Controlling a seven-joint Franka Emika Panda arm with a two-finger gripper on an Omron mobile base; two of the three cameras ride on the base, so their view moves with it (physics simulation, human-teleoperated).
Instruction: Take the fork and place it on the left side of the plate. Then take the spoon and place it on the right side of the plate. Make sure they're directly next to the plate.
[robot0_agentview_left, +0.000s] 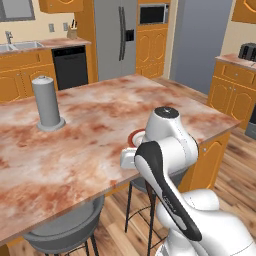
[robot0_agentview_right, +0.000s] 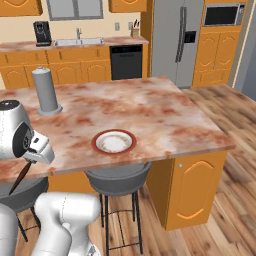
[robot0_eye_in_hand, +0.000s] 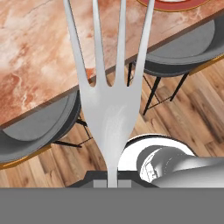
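My gripper (robot0_eye_in_hand: 113, 181) is shut on the fork (robot0_eye_in_hand: 111, 100). Its silver tines rise straight up the middle of the hand view, over the counter edge. From the right base view the fork's slim black handle (robot0_agentview_right: 21, 177) hangs down and left from the hand (robot0_agentview_right: 35, 150), just off the near edge of the island. The plate (robot0_agentview_right: 114, 142), red-brown rimmed with a white centre, lies on the counter near the front edge, to the right of the hand. Its rim peeks out at the plate (robot0_agentview_left: 135, 136) behind the arm and at the plate (robot0_eye_in_hand: 175, 5) along the top edge. The spoon is hidden.
A grey paper towel holder (robot0_agentview_left: 47, 102) (robot0_agentview_right: 46, 91) stands on the far left of the marble island (robot0_agentview_right: 150, 110). Grey bar stools (robot0_agentview_right: 117, 177) (robot0_agentview_left: 65, 230) sit under the near edge. Cabinets, a sink and a fridge line the back wall.
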